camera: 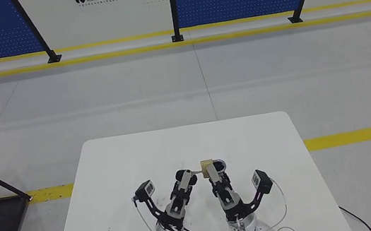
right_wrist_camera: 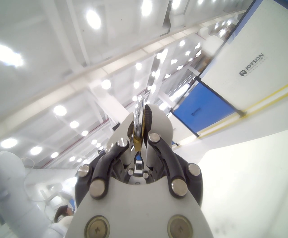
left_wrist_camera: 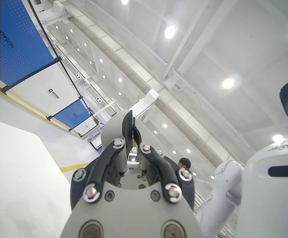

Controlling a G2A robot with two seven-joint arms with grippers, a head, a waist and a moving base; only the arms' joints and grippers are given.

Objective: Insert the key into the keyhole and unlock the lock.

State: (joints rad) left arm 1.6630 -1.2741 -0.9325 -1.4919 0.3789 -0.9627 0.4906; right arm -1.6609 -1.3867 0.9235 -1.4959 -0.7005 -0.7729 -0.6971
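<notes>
Lining-up appears under way: right claw [right_wrist_camera: 141, 112] clamped on the lock [right_wrist_camera: 137, 128] above the counter [camera: 107, 169], left claw [left_wrist_camera: 132, 119] pinched together just beside it, key held in its fingertips; next needs precise keyhole alignment.

Your left end effector [left_wrist_camera: 131, 119] and right end effector [right_wrist_camera: 140, 113] match: pale grey fingers [left_wrist_camera: 111, 130] with ribbed black pads [left_wrist_camera: 127, 128], black curved links [left_wrist_camera: 103, 155], silver screws [left_wrist_camera: 91, 193] (two brass-toned discs [left_wrist_camera: 91, 229] on each grey base plate [left_wrist_camera: 132, 214]), white glossy arm shells [left_wrist_camera: 225, 180], thin white cables [camera: 282, 202].
</notes>
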